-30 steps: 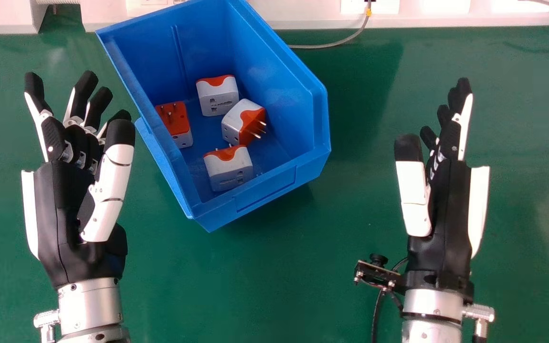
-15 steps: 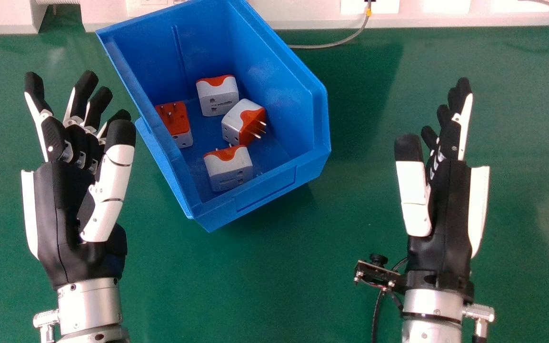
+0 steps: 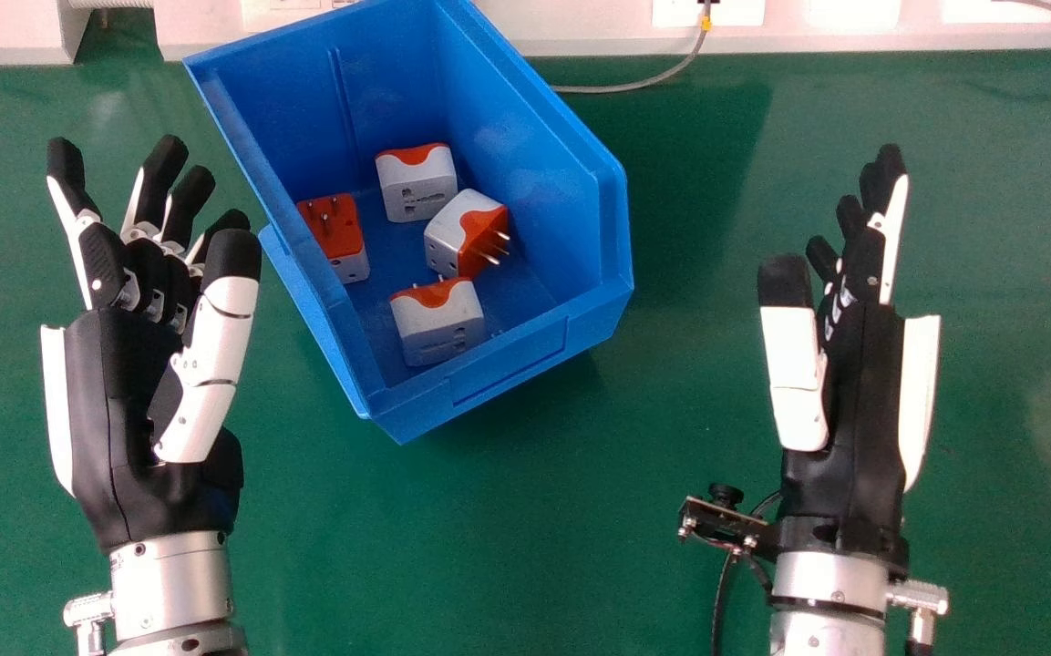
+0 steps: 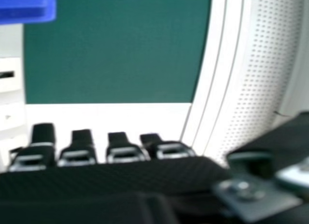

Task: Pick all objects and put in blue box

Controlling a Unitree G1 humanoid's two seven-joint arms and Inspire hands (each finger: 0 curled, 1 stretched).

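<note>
Inside the one open blue plastic box [image 3: 507, 364] on the green counter [image 3: 653, 437] lie four blocky white-and-orange plastic plug adapters [image 3: 438, 326], so the job looks finished, barring anything out of view, with the left hand [image 3: 124, 428] left of it, fingers loosely spread, and the right hand [image 3: 862, 410] right of it, fingers straight.

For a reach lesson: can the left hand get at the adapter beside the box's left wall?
Probably yes: the left hand is open and nothing covers the adapter, though a wall of the blue box stands between, so it must likely come over the rim.
</note>
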